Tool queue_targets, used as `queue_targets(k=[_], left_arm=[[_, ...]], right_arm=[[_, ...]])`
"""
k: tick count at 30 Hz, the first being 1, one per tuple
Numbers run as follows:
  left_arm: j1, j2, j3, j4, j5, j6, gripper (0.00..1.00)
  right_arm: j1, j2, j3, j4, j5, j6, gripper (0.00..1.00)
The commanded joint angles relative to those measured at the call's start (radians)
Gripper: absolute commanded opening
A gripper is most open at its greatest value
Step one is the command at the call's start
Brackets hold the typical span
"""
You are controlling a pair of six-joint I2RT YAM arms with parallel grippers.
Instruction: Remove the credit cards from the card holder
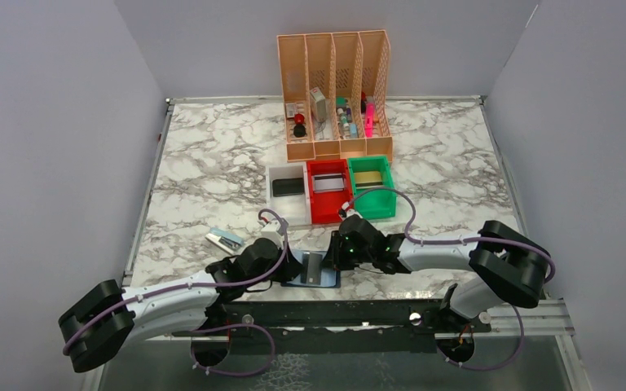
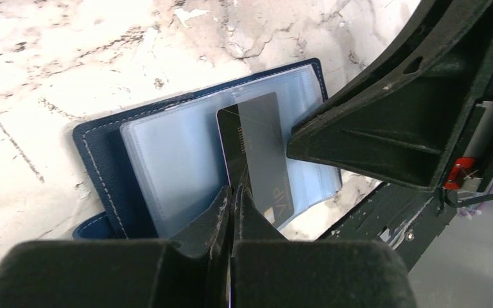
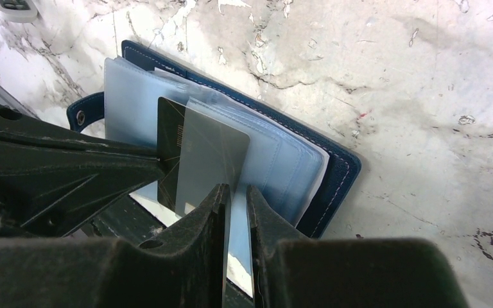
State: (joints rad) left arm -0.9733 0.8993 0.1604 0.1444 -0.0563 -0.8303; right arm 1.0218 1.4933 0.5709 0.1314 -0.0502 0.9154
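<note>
My left claw (image 2: pixel 233 200) was pinched fully shut on the left edge of the black card (image 2: pixel 257 144). The black card lay across the clear pockets of the card holder (image 2: pixel 99 154), and I could not tell how much of it sat inside a pocket. The card holder lay open on the marble table (image 1: pixel 212 163), at the lower centre of the overhead view, against the table's near edge.

My right claw (image 3: pixel 234 202) met it from the opposite side. Its jaws stood only a sliver apart, with a pale pocket leaf between them, gripping the card holder just beside the black card.

Higher in the overhead view three bins stood in a row:
- The white bin (image 1: pixel 289 210) held a dark card (image 1: pixel 288 186).
- The red bin (image 1: pixel 328 212) held a silver card (image 1: pixel 327 182).
- The green bin (image 1: pixel 372 204) held a gold card (image 1: pixel 367 177).

The orange rack (image 1: pixel 334 90) stood above them.
</note>
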Motion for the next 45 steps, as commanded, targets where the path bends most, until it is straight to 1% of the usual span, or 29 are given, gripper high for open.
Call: queue_targets(k=[1,4,6,10,13,17,22,28,31,34,36,39,41,44,45], left_arm=[[0.01,-0.008,0.007,-0.078,-0.051,0.027,0.0],[0.011,-0.024,0.018,-0.108,-0.072,0.031,0.0],[0.012,-0.037,0.014,-0.095,-0.066,0.031,0.0],[0.012,-0.039,-0.007,-0.037,-0.022,0.019,0.0],[0.012,-0.028,-0.006,-0.026,-0.013,0.017,0.0],[0.012,-0.032,-0.002,-0.029,-0.015,0.018,0.0],[0.012,-0.052,-0.014,-0.016,-0.005,0.01,0.0],[0.012,-0.033,-0.035,0.051,0.054,0.006,0.16],[0.012,0.003,-0.043,0.086,0.078,-0.01,0.2],[0.012,0.036,-0.042,0.098,0.088,-0.021,0.21],[0.012,0.051,-0.043,0.117,0.096,-0.024,0.21],[0.013,0.047,-0.038,0.117,0.091,-0.031,0.16],[0.012,0.028,-0.037,0.101,0.078,-0.033,0.1],[0.013,-0.018,-0.026,0.031,0.038,-0.026,0.01],[0.012,-0.034,-0.021,0.007,0.022,-0.022,0.0]], right_arm=[[0.005,0.045,-0.016,-0.096,0.047,-0.014,0.22],[0.004,0.037,-0.01,-0.104,0.05,-0.021,0.22],[0.004,0.022,-0.002,-0.106,0.049,-0.037,0.22],[0.005,-0.016,0.024,-0.069,-0.01,-0.106,0.24],[0.006,-0.021,0.063,-0.068,-0.052,-0.141,0.26],[0.006,0.0,0.083,-0.056,-0.067,-0.12,0.29],[0.006,0.06,0.046,0.01,-0.098,-0.072,0.3],[0.006,0.097,0.003,0.041,-0.091,-0.021,0.29],[0.006,0.101,-0.013,0.057,-0.094,-0.007,0.28],[0.006,0.107,-0.025,0.064,-0.091,0.004,0.28],[0.006,0.105,-0.033,0.07,-0.092,0.009,0.28],[0.006,0.101,-0.039,0.069,-0.087,0.013,0.28],[0.006,0.099,-0.038,0.062,-0.079,0.016,0.28],[0.005,0.097,-0.032,0.042,-0.061,0.013,0.27],[0.006,0.097,-0.03,0.034,-0.053,0.014,0.27]])
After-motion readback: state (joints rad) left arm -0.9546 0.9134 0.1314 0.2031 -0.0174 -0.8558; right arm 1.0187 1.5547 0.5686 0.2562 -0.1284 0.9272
